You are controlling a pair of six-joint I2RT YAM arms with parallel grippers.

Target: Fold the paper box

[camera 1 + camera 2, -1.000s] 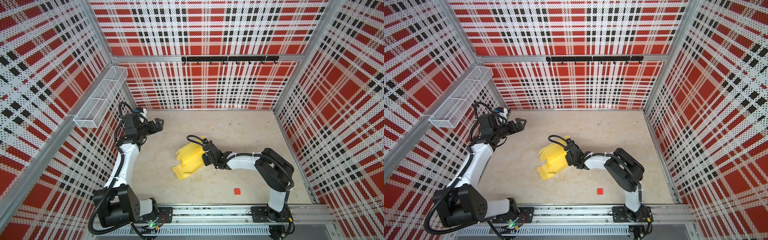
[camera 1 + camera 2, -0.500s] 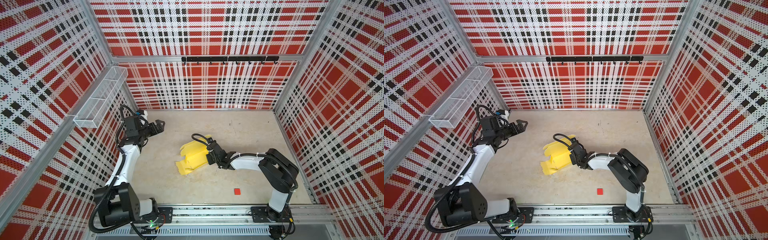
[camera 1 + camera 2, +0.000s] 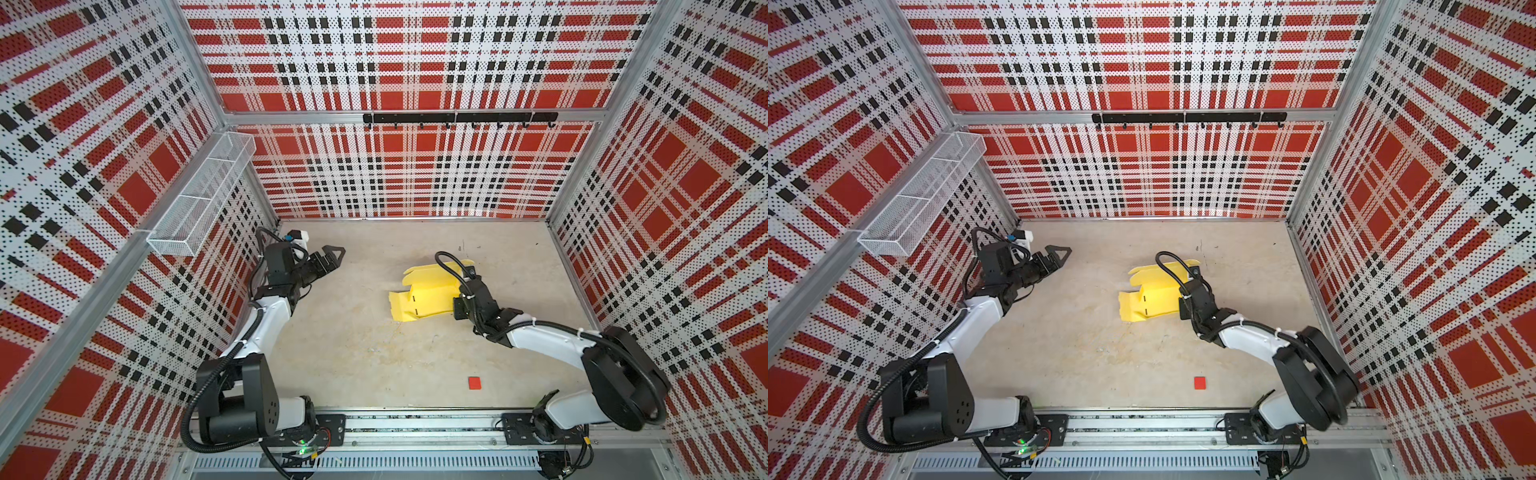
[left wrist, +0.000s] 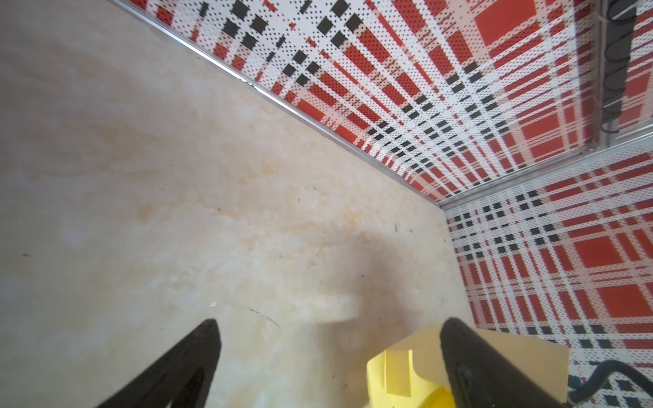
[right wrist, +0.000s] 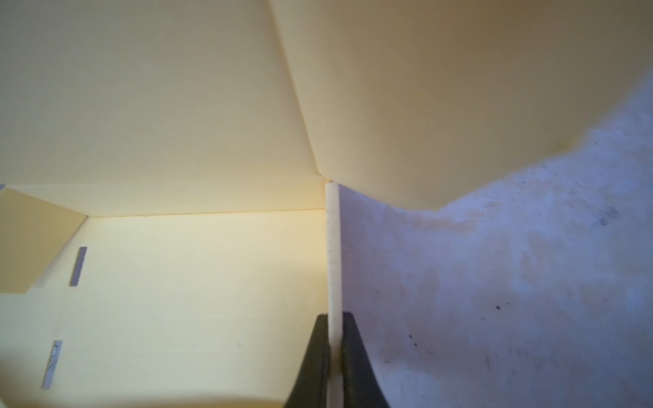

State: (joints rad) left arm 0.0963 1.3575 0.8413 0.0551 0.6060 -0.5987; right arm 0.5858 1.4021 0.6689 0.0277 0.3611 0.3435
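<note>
In both top views: pinching the paper box (image 3: 428,297) at its 4 o'clock edge with the right gripper (image 3: 456,306), right of the tabletop's (image 3: 365,357) middle; holding the left gripper (image 3: 332,255) spread wide, gripping nothing, well apart at the box's 10 o'clock.

Left wrist view: peering past splayed fingers (image 4: 198,353) at a box corner beyond them.

Right wrist view: clamping a raised card wall edge-on, slitted panel lying flat beside it.

Judging the right arm far nearer, and probably needing the left to travel toward 4 o'clock.
</note>
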